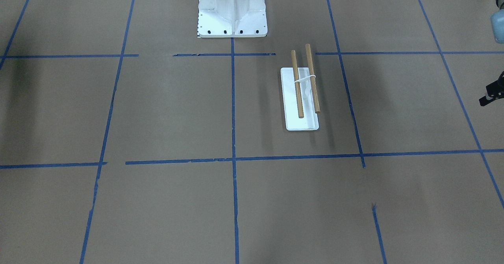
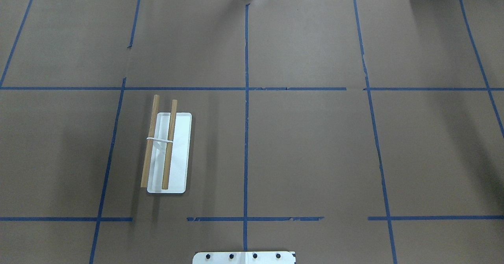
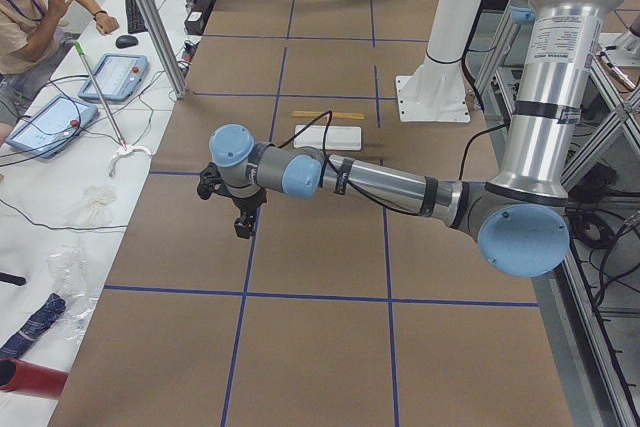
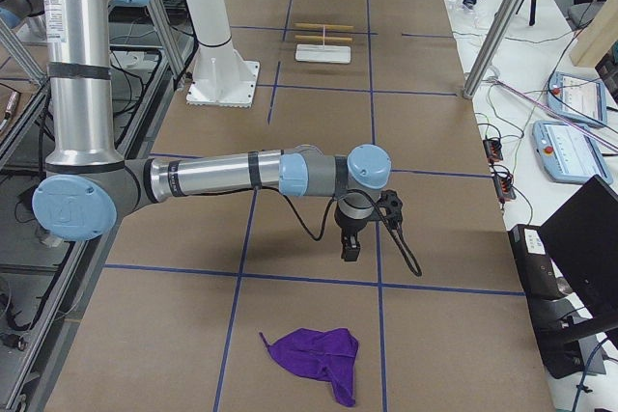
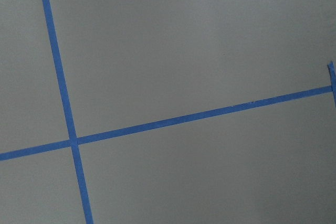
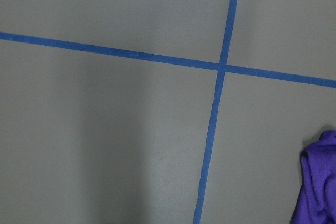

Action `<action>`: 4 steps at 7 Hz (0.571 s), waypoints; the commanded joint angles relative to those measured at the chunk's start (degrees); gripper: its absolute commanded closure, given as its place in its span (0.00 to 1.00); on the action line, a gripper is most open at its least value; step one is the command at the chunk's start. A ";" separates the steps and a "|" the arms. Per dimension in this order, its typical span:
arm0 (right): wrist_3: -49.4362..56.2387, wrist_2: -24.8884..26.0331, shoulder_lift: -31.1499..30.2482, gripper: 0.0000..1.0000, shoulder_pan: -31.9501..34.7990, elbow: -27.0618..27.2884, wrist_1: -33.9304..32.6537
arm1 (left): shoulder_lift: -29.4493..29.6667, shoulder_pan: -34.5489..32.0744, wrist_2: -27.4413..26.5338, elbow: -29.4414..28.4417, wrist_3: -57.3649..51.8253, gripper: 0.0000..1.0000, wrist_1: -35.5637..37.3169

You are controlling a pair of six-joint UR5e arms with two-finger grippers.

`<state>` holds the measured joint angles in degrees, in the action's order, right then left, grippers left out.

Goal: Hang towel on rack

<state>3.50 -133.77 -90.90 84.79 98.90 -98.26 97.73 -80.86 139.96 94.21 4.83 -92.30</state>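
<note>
The worktop (image 2: 315, 157) holds the bare rack (image 2: 179, 157) on the robot's left, with the towel (image 4: 314, 359) crumpled at the right end. You look to be at pickup: lower the right gripper (image 4: 350, 250), near the towel, onto it. I cannot tell whether the gripper is open.

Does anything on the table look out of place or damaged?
The towel lies crumpled at the table's end on the robot's right, far from the rack. Several blue tape lines are torn or broken.

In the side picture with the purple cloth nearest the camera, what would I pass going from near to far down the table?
towel → right gripper → white pedestal → rack
</note>
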 commanded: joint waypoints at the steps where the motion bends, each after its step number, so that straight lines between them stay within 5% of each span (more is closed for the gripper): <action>1: 0.01 -0.95 -0.68 0.00 0.02 -0.03 0.00 | 0.01 0.00 0.05 0.27 0.00 0.00 -0.16; 4: 0.01 -1.58 -0.69 0.00 0.02 0.50 0.09 | 0.71 0.09 -0.30 1.06 0.00 0.00 -0.51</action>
<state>3.52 -135.17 -91.55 84.81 99.03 -98.24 98.36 -80.86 139.71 95.16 4.80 -92.58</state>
